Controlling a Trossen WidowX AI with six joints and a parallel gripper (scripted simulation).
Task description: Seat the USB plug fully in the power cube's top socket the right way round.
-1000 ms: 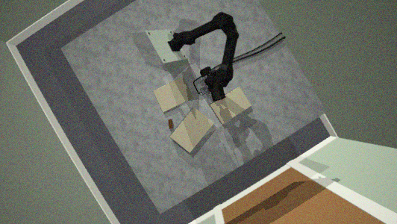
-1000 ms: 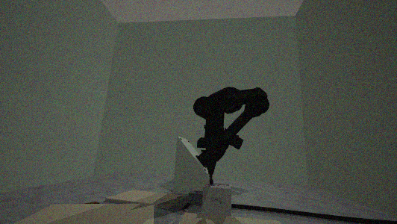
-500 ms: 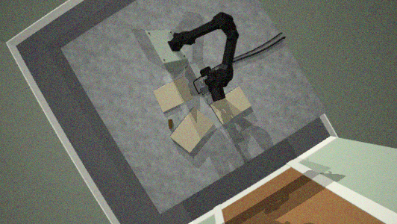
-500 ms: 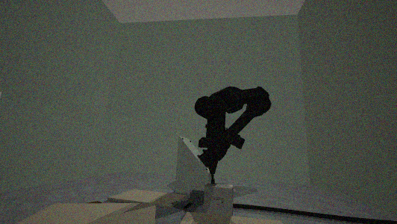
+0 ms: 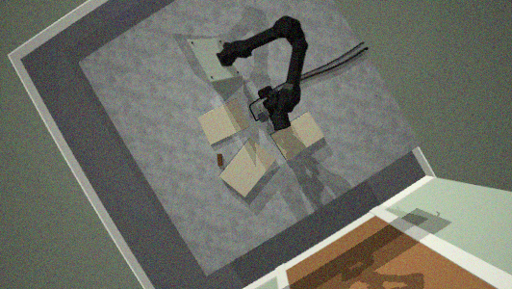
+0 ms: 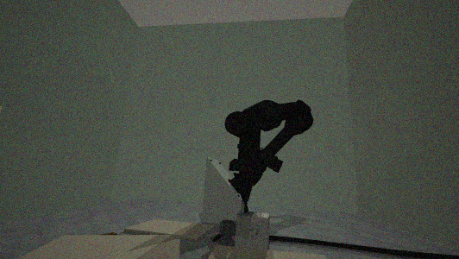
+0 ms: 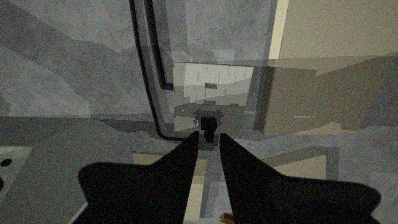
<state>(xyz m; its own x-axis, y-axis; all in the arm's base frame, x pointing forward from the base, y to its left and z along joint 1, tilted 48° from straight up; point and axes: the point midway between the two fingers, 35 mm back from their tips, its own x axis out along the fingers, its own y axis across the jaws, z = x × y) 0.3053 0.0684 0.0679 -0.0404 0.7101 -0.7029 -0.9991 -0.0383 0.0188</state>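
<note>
The power cube (image 6: pixel 252 235) (image 7: pixel 217 80) is a pale block with slots in its top; the arm hides it in the top view. The USB plug (image 7: pixel 208 123) is a small dark body at the near part of the cube's top. Shadow hides how deep it sits and which way round it is. My gripper (image 7: pixel 209 136) (image 6: pixel 246 211) points down at the cube's top, with its fingertips slightly apart. The gripper is open by a narrow gap, with the plug just ahead of and between the tips, and it does not grip the plug.
Black cables (image 7: pixel 141 65) (image 6: pixel 345 247) run beside the cube. Flat tan boxes (image 5: pixel 218 127) (image 5: pixel 245 173) (image 5: pixel 310 130) lie around it. A sloped pale panel (image 5: pixel 204 55) (image 6: pixel 216 194) stands behind. A small orange-brown block (image 5: pixel 219 160) (image 7: pixel 227 218) lies near two boxes.
</note>
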